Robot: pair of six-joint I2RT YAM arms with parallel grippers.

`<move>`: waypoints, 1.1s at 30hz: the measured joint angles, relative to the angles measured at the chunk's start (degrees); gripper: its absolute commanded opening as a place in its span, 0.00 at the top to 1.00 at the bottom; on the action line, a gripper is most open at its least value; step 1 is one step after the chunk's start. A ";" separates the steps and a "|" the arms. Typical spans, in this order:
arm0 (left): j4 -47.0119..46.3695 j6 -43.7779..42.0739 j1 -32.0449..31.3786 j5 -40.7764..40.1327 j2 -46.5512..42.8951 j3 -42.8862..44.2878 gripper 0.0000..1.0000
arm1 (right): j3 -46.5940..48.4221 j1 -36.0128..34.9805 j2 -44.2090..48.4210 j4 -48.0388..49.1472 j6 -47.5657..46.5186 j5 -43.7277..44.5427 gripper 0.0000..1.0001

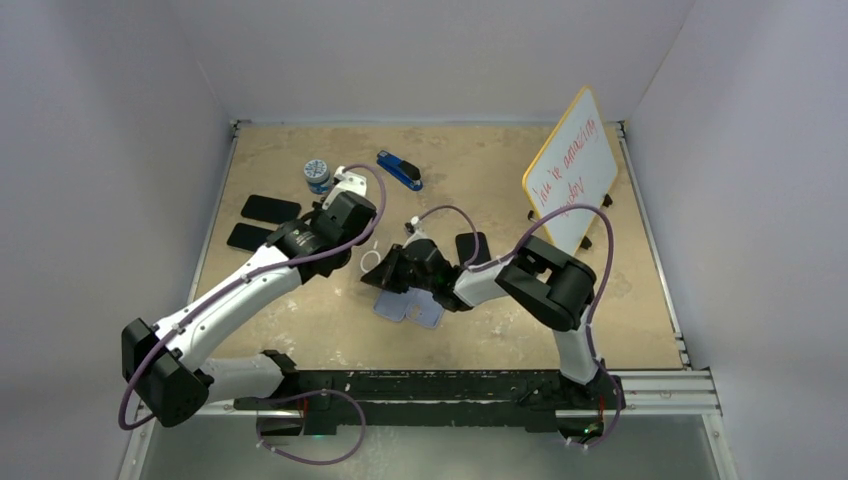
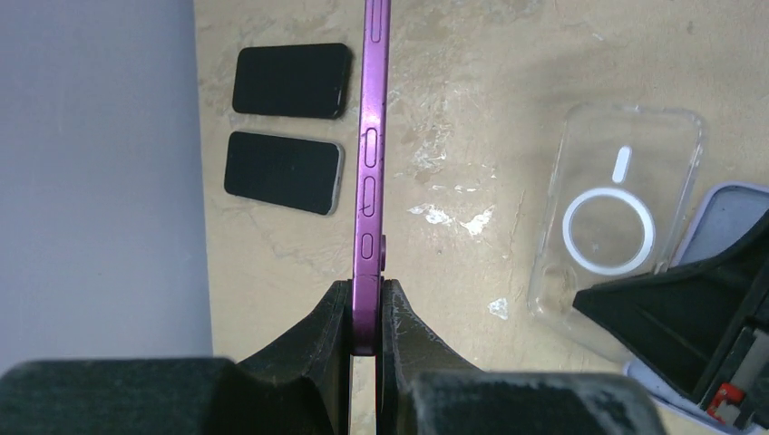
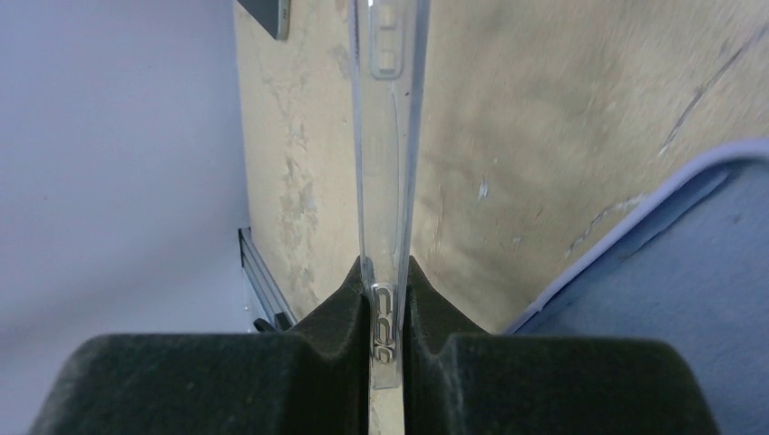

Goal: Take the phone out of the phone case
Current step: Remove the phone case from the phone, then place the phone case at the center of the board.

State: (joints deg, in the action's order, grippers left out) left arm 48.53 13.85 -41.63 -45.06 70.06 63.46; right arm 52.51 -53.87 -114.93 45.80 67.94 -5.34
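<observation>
Pinching the purple phone (image 2: 372, 136) edge-on, the left pincer (image 2: 365, 304) should lift it straight away from the clear case (image 3: 385, 136) clamped in the right pincer (image 3: 388, 294), without twisting.

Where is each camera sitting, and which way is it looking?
Top: high behind the bases, looking down at the table; left arm and right arm show.
Left wrist: on the left arm, looking along its own jaws, shut on the purple phone, down at the table.
Right wrist: on the right arm, looking along its own jaws, shut on the clear case.
Shared: both wrist views show the clear case.
</observation>
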 measured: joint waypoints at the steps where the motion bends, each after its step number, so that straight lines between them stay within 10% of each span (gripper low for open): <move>1: -0.35 -0.15 0.79 0.55 -0.39 -0.35 1.00 | 0.00 -0.83 0.00 -0.61 0.61 0.74 0.89; 20: -3.52 -1.44 9.51 5.44 -1.36 -2.47 1.00 | -0.17 -6.14 1.79 -5.90 2.75 4.39 0.39; 33: -4.31 -0.90 22.75 4.81 4.59 -3.65 1.00 | -0.55 -6.14 16.46 -18.23 -12.17 2.89 0.19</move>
State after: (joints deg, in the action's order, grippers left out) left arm 44.23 12.95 -18.87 -40.25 74.65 59.81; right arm 51.96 -60.01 -98.48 27.57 55.77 -2.46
